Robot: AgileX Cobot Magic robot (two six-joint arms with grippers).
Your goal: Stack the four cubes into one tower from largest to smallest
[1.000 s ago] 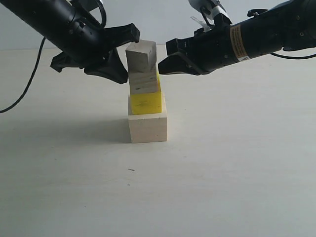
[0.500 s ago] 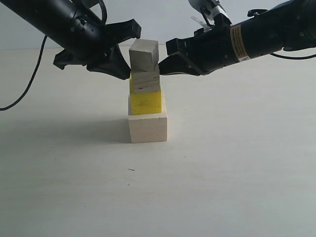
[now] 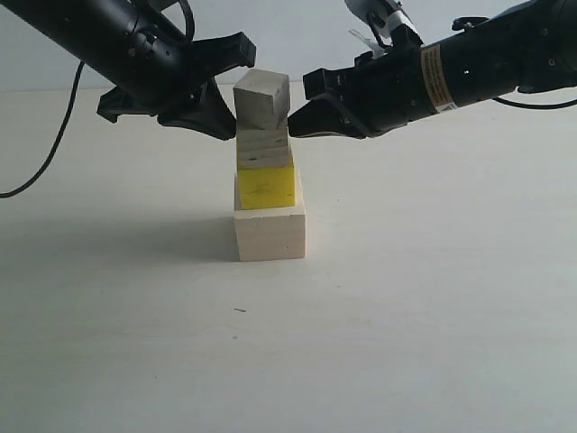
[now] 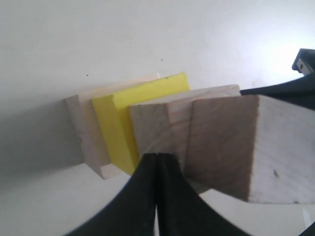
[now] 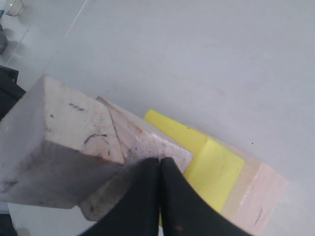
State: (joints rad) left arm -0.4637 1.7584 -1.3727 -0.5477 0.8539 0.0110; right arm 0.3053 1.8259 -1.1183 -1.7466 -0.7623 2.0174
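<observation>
The four cubes stand as one tower in the middle of the table: the large pale wood cube (image 3: pixel 270 233) at the base, the yellow cube (image 3: pixel 267 188) on it, then the layered plywood cube (image 3: pixel 264 149), and the smallest pale cube (image 3: pixel 261 101) on top, turned a little askew. My left gripper (image 3: pixel 233 133) is shut, its tip against the plywood cube's left side (image 4: pixel 157 128). Opposite it, my right gripper (image 3: pixel 293 126) is also shut, its tip at the plywood cube's right side (image 5: pixel 142 142). Neither holds anything.
A black cable (image 3: pixel 45 153) hangs from the left arm down to the table at the far left. The tower stands on a plain pale tabletop (image 3: pixel 433 298). Both arms reach in above it from the upper corners.
My left gripper has moved slightly up against the tower. The top two cubes have shifted a little right, closer into line. The right gripper has barely moved.
</observation>
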